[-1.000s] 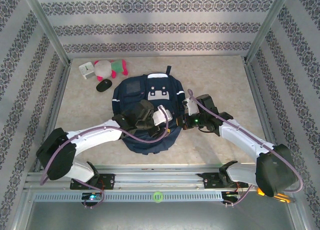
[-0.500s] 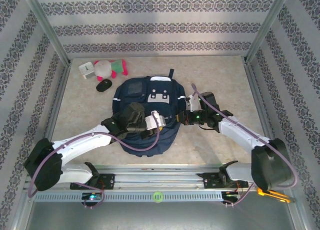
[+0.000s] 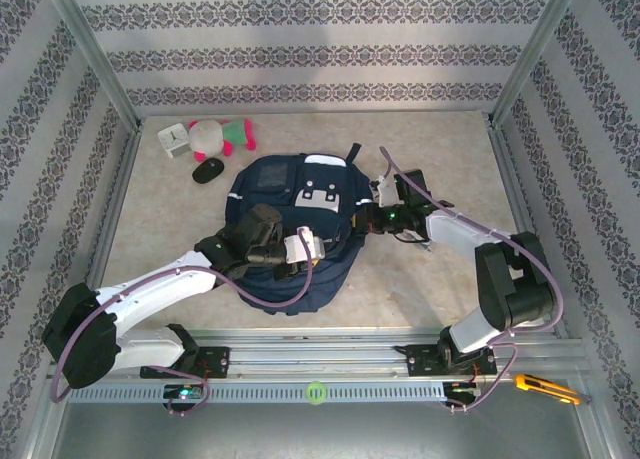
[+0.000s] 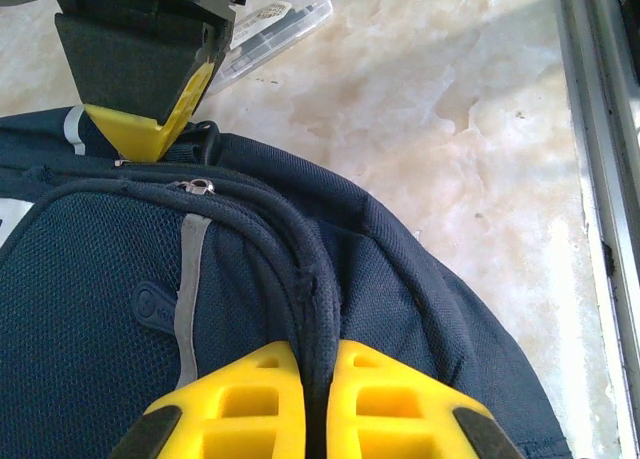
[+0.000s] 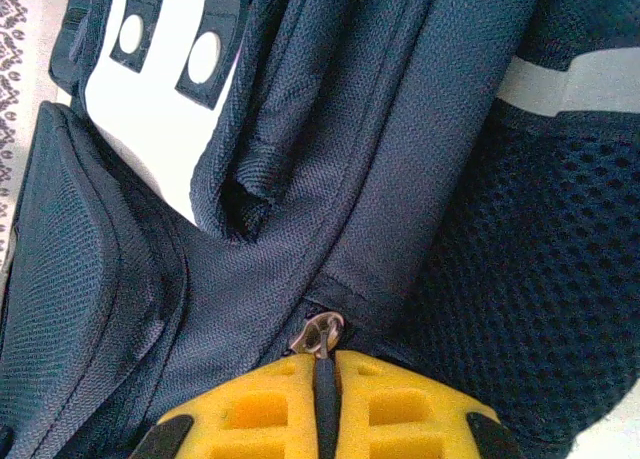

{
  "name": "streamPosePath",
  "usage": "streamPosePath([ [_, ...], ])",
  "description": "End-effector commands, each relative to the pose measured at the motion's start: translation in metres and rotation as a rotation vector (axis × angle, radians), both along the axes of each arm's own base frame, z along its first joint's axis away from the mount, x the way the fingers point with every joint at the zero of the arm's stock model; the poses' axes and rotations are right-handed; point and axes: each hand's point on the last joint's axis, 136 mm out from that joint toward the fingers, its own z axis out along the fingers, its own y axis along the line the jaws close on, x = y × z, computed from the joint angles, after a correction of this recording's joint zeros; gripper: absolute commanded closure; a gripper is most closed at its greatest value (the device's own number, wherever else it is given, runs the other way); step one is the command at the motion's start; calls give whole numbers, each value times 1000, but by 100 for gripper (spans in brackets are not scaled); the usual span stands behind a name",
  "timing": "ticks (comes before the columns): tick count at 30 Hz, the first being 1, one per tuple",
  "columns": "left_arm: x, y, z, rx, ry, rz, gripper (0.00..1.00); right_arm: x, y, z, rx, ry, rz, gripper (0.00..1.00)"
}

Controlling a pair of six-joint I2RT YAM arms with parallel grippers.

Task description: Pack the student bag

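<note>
The student bag (image 3: 285, 204), a navy backpack with white front patches, lies flat in the middle of the table. My left gripper (image 3: 306, 247) sits over its near right part, shut on a raised navy seam ridge (image 4: 318, 309) of the bag. Close up, its yellow fingertips (image 4: 250, 389) press the fabric from both sides. My right gripper (image 3: 366, 222) is at the bag's right edge, shut on the dark zip pull (image 5: 325, 379) just below the metal slider (image 5: 322, 334). The right gripper's yellow tip (image 4: 150, 129) also shows in the left wrist view, touching the bag's edge.
At the back left lie a pink, green and white plush toy (image 3: 222, 135), a small white cube (image 3: 173, 139) and a black mouse (image 3: 207, 171). A yellow box cutter (image 3: 545, 386) rests on the front rail at the right. Metal frame posts and patterned walls close in the table.
The left gripper has drawn back toward the near left and shut on the seam. The right gripper has moved away along the bag's right edge, its arm folding. The bag has twisted slightly.
</note>
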Motion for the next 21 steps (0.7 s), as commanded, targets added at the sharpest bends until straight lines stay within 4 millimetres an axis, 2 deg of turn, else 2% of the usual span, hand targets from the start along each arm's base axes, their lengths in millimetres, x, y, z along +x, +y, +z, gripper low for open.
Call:
streamPosePath([
  [1,-36,0,1,-34,96,-107,97,61,-49,6,-129,-158,-222,100],
  [2,-31,0,4,-43,89,-76,88,59,-46,11,-114,-166,-208,100],
  [3,-29,0,5,-47,87,-64,84,58,-45,12,-109,-169,-200,100],
  [5,-23,0,9,-63,74,-32,69,53,-40,19,-85,-173,-178,100],
  [6,-21,0,11,-72,71,-20,63,50,-38,22,-74,-174,-168,97],
  [7,-7,6,30,-133,51,66,38,35,-35,36,-81,-181,-138,75],
  [8,-2,11,41,-160,47,96,32,25,-36,42,-104,-180,-140,71],
  [11,3,26,53,-164,14,138,28,0,-37,63,-125,-208,-159,65],
  [13,5,37,54,-134,-14,159,27,-17,-33,72,-126,-221,-161,63],
  [16,2,52,36,-10,-69,132,26,-42,-21,77,-101,-242,-154,62],
  [21,3,68,9,177,-155,67,24,-70,-2,65,-92,-272,-95,62],
])
